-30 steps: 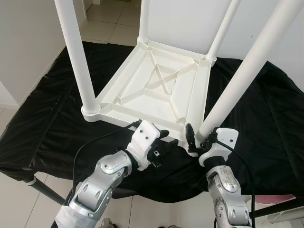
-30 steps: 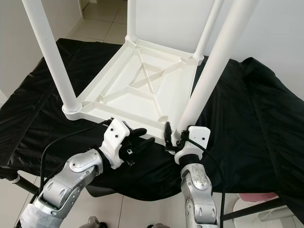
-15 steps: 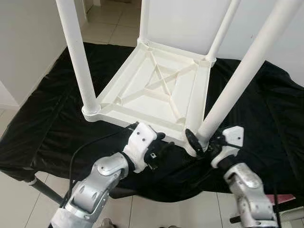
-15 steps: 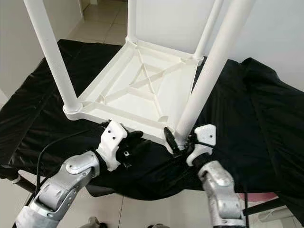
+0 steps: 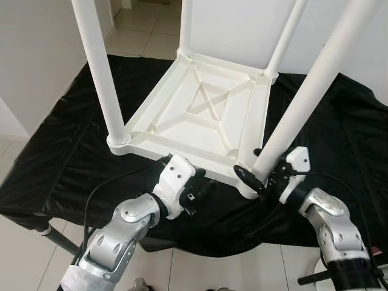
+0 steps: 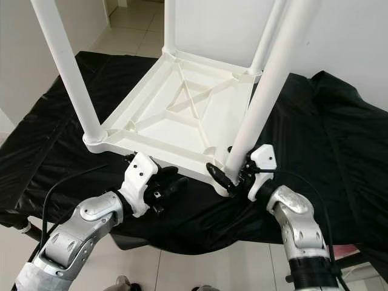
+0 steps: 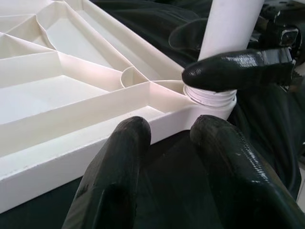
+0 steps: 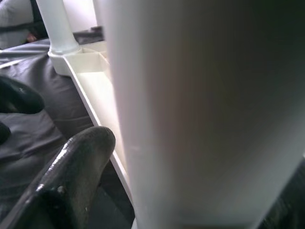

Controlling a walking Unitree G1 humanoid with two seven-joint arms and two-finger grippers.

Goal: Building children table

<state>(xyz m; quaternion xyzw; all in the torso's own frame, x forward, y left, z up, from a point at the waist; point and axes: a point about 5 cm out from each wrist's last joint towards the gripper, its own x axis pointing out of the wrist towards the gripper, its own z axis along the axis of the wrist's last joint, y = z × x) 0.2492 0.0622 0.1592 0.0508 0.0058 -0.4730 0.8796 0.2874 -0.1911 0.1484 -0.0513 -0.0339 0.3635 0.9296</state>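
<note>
A white plastic children's table (image 5: 182, 130) lies upside down on a black cloth, with its legs standing up. My right gripper (image 5: 257, 170) is shut on the near right leg (image 5: 306, 91) just above its socket at the near right corner. One finger (image 7: 233, 69) wraps the leg's left side. In the right wrist view the leg (image 8: 205, 109) fills most of the picture, with one finger (image 8: 71, 176) pressed beside it. My left gripper (image 5: 204, 183) hovers low over the cloth just in front of the table's near rim (image 7: 95, 138). It is open, with nothing between its fingers (image 7: 124, 162).
The black cloth (image 5: 60, 151) covers a low stand, and its front edge falls off just below my arms. A dark metal stand leg (image 5: 60, 242) shows at lower left. Tiled floor (image 5: 142, 33) lies beyond, with a white wall (image 5: 36, 60) at left.
My right forearm has swung out to the right and its wrist has turned around the leg while keeping hold of it. The left gripper has drawn slightly back to the left.
</note>
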